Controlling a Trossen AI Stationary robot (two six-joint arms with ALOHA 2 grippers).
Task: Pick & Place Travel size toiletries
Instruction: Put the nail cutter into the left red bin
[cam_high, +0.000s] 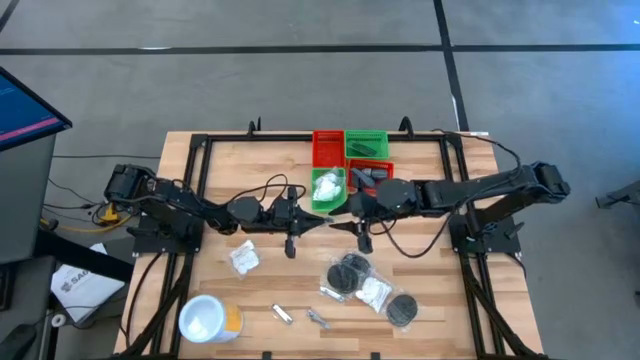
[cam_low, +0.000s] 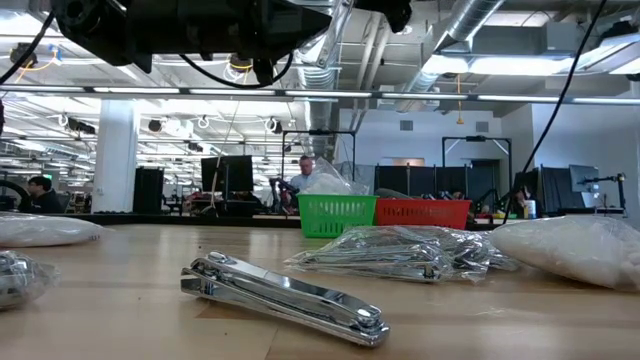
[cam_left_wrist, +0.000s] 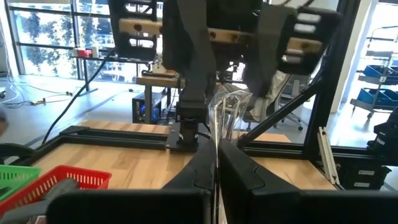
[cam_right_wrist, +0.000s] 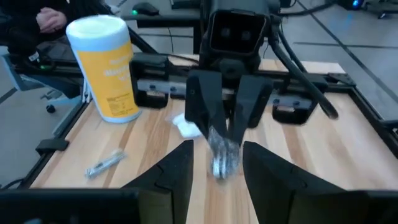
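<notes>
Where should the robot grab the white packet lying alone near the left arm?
Pinch the white packet across its puffy middle, coming straight down from above: it lies flat on the table with bare wood all round. The open right gripper is free; the left gripper is shut on a silver sachet.

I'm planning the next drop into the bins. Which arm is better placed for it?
Left. The left gripper is shut on a clear-wrapped packet, close beside the near green bin. The right gripper is open and empty, so it would probably need to pick something up first.
</notes>
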